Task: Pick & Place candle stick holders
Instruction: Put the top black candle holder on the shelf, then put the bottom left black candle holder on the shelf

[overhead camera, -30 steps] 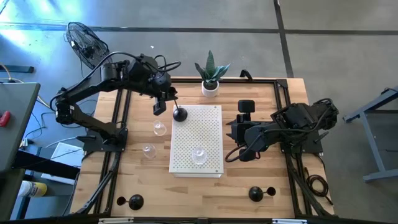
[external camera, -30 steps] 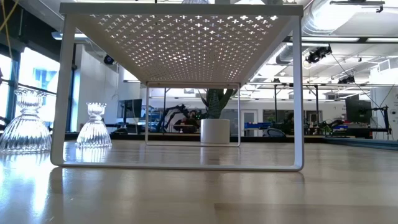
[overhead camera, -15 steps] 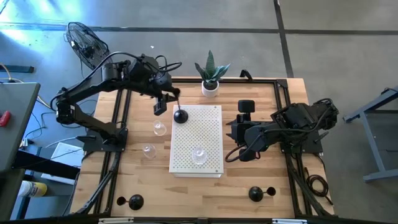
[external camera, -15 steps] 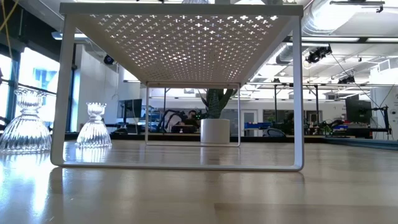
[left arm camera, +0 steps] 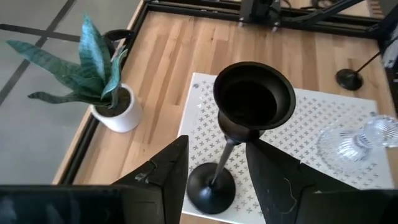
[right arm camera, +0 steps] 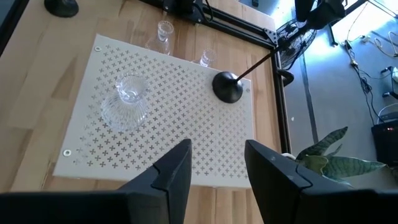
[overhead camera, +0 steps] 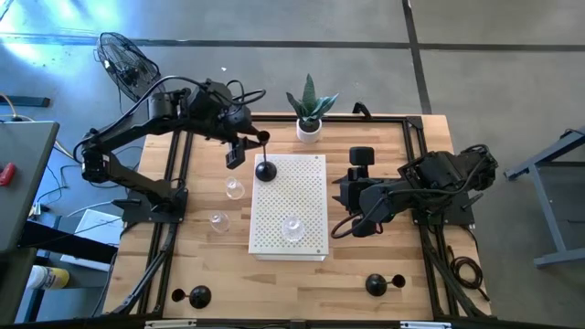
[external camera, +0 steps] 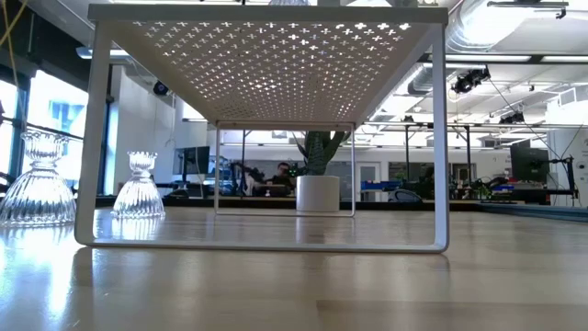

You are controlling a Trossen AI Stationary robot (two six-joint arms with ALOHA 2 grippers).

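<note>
The black candle stick holder [overhead camera: 265, 168] is being seen on the far left corner of the white perforated shelf [overhead camera: 306, 239], its domed base planted on the sheet and its thin stem running up and slightly toward eleven o'clock into the left tool [overhead camera: 249, 144]. In the left wrist view the stem [left arm camera: 227, 152] and the small top cup [left arm camera: 254, 99] are lying in the gap between the two dark fingers [left arm camera: 168, 171], which are standing apart and not pressing on it, so the holder is judged to be resting on its own base. The long axis is standing near upright. The left tool is the nearer by far; the right tool [right arm camera: 214, 163], its fingers also parted and empty, is waiting at three o'clock of the shelf. The holder is matte black, slender and top-heavy looking, so a clean straight withdrawal is being called for.
</note>
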